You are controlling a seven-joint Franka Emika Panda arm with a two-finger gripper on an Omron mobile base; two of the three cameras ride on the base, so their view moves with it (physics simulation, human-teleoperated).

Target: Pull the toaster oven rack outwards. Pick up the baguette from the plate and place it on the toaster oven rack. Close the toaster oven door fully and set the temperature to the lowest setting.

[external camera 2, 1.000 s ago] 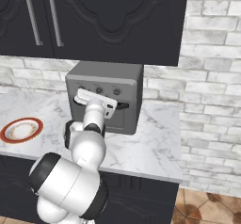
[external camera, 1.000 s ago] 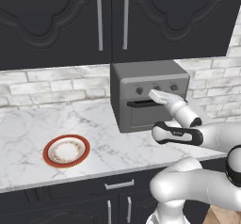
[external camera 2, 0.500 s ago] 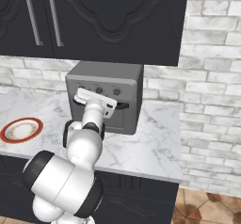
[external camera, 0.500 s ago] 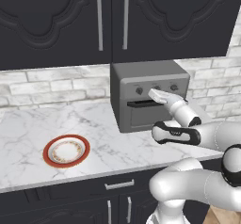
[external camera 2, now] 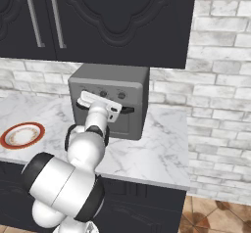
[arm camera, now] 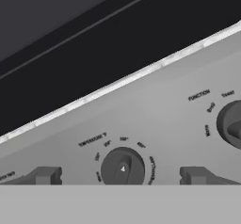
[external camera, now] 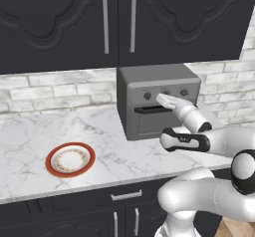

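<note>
Hand (arm camera: 121,177) spread wide, grasping nothing; temperature knob (arm camera: 122,167) sits dead ahead, centred between its fingertips.

A white marble table (external camera: 104,141) carries two things: a grey toaster oven (external camera: 157,99) standing at the back by the brick wall, and a red-rimmed plate (external camera: 70,159) near the front edge, well apart.

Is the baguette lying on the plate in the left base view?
No, the plate with the red-orange rim shows just its bare white patterned centre, with no bread on it.
</note>
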